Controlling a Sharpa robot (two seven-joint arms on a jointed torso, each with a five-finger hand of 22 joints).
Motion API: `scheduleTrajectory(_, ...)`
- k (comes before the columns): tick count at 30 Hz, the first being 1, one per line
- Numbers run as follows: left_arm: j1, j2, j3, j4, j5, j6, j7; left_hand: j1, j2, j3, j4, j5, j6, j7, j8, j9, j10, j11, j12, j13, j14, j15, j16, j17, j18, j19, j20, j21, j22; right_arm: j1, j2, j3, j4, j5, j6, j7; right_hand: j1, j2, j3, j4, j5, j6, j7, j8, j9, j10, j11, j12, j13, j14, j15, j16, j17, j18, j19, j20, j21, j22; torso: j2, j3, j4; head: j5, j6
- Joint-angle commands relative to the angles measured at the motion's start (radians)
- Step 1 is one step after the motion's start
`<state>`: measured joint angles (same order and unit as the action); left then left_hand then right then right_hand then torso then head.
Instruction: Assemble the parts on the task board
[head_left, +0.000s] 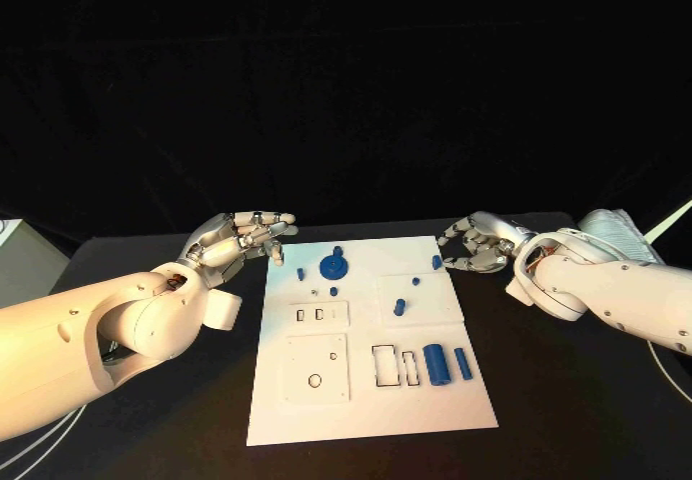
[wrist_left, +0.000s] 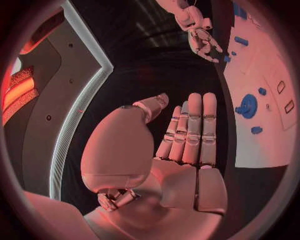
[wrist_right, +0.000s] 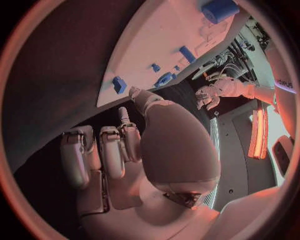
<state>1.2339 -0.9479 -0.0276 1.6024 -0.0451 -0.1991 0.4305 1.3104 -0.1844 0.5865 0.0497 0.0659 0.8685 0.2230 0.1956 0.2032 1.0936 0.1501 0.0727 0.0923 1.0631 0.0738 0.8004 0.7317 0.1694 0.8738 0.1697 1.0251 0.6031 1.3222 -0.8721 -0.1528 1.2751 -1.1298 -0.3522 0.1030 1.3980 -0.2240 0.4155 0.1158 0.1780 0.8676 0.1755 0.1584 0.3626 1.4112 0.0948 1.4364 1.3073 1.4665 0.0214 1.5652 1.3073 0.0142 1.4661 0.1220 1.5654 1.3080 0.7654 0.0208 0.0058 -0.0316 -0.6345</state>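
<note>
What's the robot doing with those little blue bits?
Nothing is being held yet. The left hand and right hand hover empty at the far corners of the white task board. The blue parts lie on the board: a gear at the far end, two cylinders nearer. Assembly hasn't begun.

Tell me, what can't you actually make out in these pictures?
- The task board: whether the small blue parts stand in holes or lie loose; too small in the head view.
- The big blue cylinder: cut off by the circle's edge in the right wrist view.
- The right hand: its fingertips are curled under, hidden by the hand itself in the head view.
</note>
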Motion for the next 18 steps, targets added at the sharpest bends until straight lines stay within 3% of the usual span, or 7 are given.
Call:
scheduleTrajectory(1,0.0,0.0,0.0,0.003,-0.002,0.021,0.012,0.001,0.005,0.006,-0.003,-0.005,-0.006,-0.004,-0.002,0.002,-0.003,0.0,0.003,0.001,-0.006,0.001,0.006,-0.001,0.015,-0.008,0.001,0.003,0.002,-0.007,0.012,0.0,-0.017,-0.015,0.021,0.003,0.007,0.001,0.0,-0.005,0.005,0.002,0.004,-0.001,-0.001,0.003,0.0,0.002,0.116,0.104,-0.002,0.006,0.263,-0.014,0.105,-0.001,0.005,0.263,0.004,0.0018,0.002,0.001,-0.001)
scheduleTrajectory(9,0.0,-0.002,0.0,0.001,-0.004,0.017,0.014,0.001,0.005,0.006,-0.003,-0.005,-0.006,-0.004,-0.002,0.002,-0.003,0.0,0.003,0.001,-0.006,0.001,0.006,-0.001,0.015,-0.008,0.001,0.003,0.002,-0.017,0.034,0.0,-0.041,-0.016,0.018,-0.001,0.002,0.005,0.003,-0.002,0.008,0.002,0.005,0.0,-0.002,0.005,0.001,0.003,0.117,0.104,-0.002,0.006,0.263,-0.014,0.105,0.0,0.005,0.263,0.005,0.0037,0.0022,-0.001,-0.004)
scheduleTrajectory(18,0.0,-0.003,0.0,0.002,-0.004,0.019,0.014,0.002,0.005,0.006,-0.004,-0.005,-0.006,-0.004,-0.001,0.002,-0.003,0.0,0.004,0.001,-0.007,0.001,0.007,-0.002,0.015,-0.009,0.002,0.004,0.002,-0.022,0.046,0.0,-0.05,-0.017,0.013,-0.006,-0.001,0.011,0.009,0.0,0.008,0.009,0.005,0.003,-0.002,0.01,0.001,0.007,0.121,0.104,-0.001,0.006,0.263,-0.014,0.105,0.0,0.005,0.263,0.005,0.0023,0.0025,-0.009,-0.001)
